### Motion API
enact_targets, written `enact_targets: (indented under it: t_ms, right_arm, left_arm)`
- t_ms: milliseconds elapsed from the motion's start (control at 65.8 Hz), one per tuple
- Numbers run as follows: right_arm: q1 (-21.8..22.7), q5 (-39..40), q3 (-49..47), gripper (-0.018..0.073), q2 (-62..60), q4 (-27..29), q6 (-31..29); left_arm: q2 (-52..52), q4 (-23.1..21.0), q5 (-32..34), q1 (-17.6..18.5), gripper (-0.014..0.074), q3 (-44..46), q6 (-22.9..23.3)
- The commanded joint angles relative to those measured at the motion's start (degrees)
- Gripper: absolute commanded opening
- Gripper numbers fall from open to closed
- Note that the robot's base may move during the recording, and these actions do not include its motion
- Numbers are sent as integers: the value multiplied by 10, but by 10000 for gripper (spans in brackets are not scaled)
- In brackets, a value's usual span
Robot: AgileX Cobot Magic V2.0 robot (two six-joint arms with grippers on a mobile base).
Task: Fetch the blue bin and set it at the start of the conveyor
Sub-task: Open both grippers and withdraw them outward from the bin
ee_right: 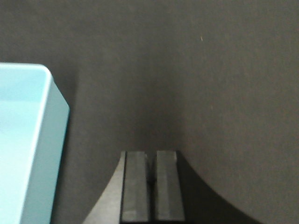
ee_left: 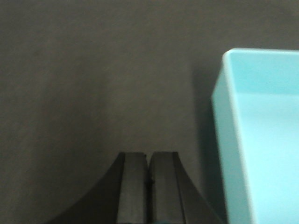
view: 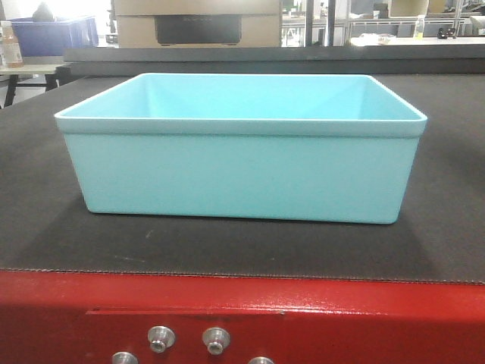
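Squarely, smooth rectangular blue bin (view: 241,171) sits on textured grey conveyor start (view: 424,227).

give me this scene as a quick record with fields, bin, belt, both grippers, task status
bin: blue bin, pale turquoise, upright, nothing seen inside
bin location: resting on the conveyor start, dark grey belt behind a red frame with silver bolts
left gripper: shut, holding nothing, over bare belt, apart from the bin's side
right gripper: shut, holding nothing, over bare belt on the bin's other side, apart from it
background: dark blue bin on a far table
task status: bin appears placed; neither gripper touches it
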State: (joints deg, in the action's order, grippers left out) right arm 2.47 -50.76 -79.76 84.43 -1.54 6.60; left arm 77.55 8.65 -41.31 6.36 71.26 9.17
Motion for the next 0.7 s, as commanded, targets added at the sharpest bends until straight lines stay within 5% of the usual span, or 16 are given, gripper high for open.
enact_targets:
  t_ms: [0, 380, 684]
  right_arm:
    - [3, 21, 38, -162, -19, -3, -5]
    - [3, 205, 339, -162, -165, -3, -5]
    - [3, 348, 513, -162, -412, -3, -26]
  left_arm:
    - [-35, 4, 37, -18, -111, -57, 1]
    - [-230, 12, 242, -27, -111, -373, 1]
    - [-438, 12, 256, -27, -111, -448, 1]
